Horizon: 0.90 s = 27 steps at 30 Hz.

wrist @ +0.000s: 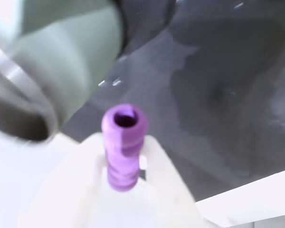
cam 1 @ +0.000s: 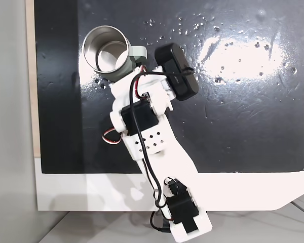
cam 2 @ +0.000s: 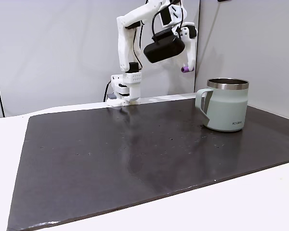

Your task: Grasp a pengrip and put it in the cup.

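Carry phase, small light-purple ribbed rubber pengrip [wrist: 124,145] clamped between the white two-finger gripper [wrist: 125,176], fingers closed narrow on its lower half, open hollow end pointing toward the wrist camera. Long axis runs across the fingers, sticking out toward the wrist camera's side. Seen from the side fixed view as a purple nub [cam 2: 185,69] at the tip of the raised gripper [cam 2: 189,66], well above the dark mat [cam 2: 111,154].

Key relation: round pale grey-green mug-style cup with shiny steel interior [cam 2: 225,110] lies to the right of and below the pengrip in that side view, not yet under it. Blurred cup wall and rim at upper left in wrist view [wrist: 61,61], so cup sits ahead and left of the held piece. Top-down fixed view puts the arm just beside the cup [cam 1: 106,52], by its handle.

Cup interior looks empty, only steel bottom and reflections visible. Probable next need: shift over the rim, then release
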{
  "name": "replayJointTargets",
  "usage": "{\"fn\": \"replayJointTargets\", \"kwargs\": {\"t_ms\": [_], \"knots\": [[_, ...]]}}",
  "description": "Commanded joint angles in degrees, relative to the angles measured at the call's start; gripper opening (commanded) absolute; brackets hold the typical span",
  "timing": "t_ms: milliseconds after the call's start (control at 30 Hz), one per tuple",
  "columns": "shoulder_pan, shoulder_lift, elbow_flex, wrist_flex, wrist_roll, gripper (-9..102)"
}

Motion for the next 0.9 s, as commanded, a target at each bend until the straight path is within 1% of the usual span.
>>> {"fn": "replayJointTargets", "kwargs": {"t_ms": [0,467,867], "knots": [[0.7,-3.16,-13.8,3.25,0.7,0],[1.76,-15.47,-28.48,-1.58,1.05,0],[-2.46,-20.83,-32.34,-8.96,0.79,0]]}}
